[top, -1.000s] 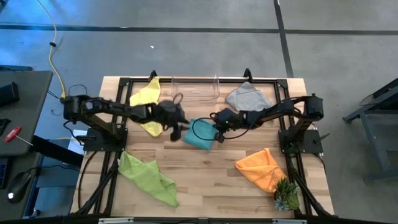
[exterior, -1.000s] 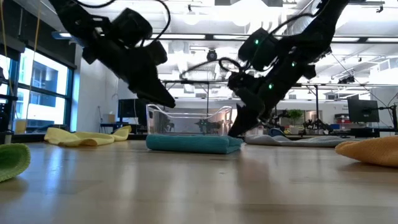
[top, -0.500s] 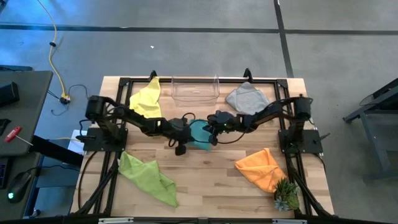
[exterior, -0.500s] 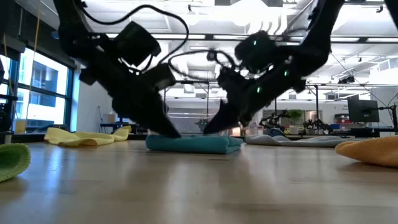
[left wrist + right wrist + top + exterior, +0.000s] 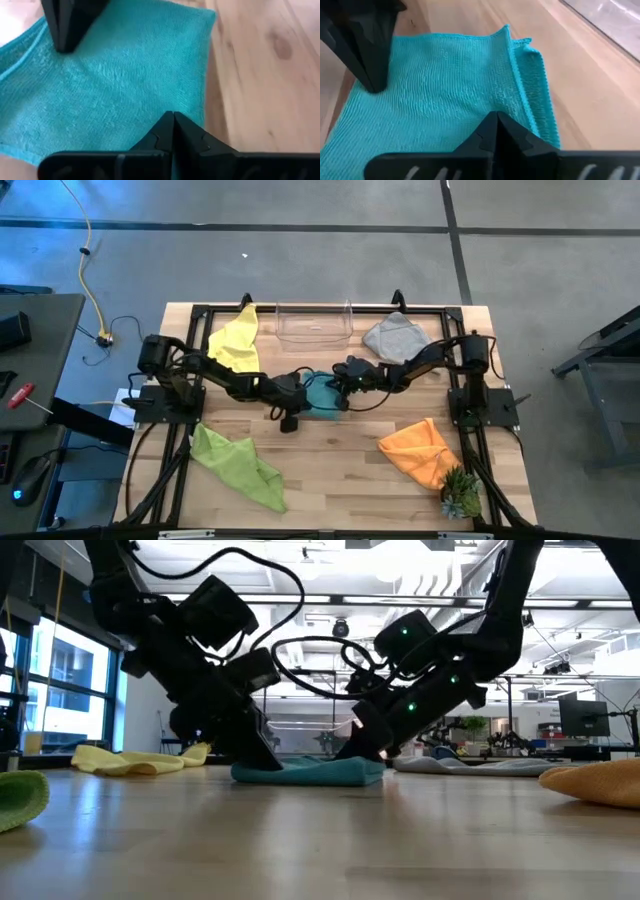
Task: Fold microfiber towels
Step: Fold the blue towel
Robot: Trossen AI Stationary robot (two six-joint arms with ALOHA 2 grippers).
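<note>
**Teal cloth pinned flat under both my pincers**

Teal terry lies under my two tips. My left pincer (image 5: pixel 173 131) is closed, fingers pressed together with nothing between them, and bears down on one edge of the teal blue towel (image 5: pixel 322 394). My right pincer (image 5: pixel 496 131) is closed in the same way and presses the opposite edge, so the two face each other across the cloth. I judge this is a pressing step: the towel already lies folded in layers, doubled edge showing beside my right tip, and closed fingers make a blunt tool for flattening the fold rather than pinching it.

Outward from there, the wooden bench (image 5: pixel 340 455) is bare just around the cloth. Beyond my tips, at the far edge, stands the clear plastic bin (image 5: pixel 313 325). The grey towel (image 5: pixel 398 336) lies behind my right arm and the yellow towel (image 5: pixel 236 340) behind my left. Nearer the front edge, the lime green towel (image 5: pixel 238 465) is on my left side and the orange towel (image 5: pixel 420 450) on my right, a small spiky plant (image 5: pixel 459 492) just beside it. Those four look loose and unfolded.
</note>
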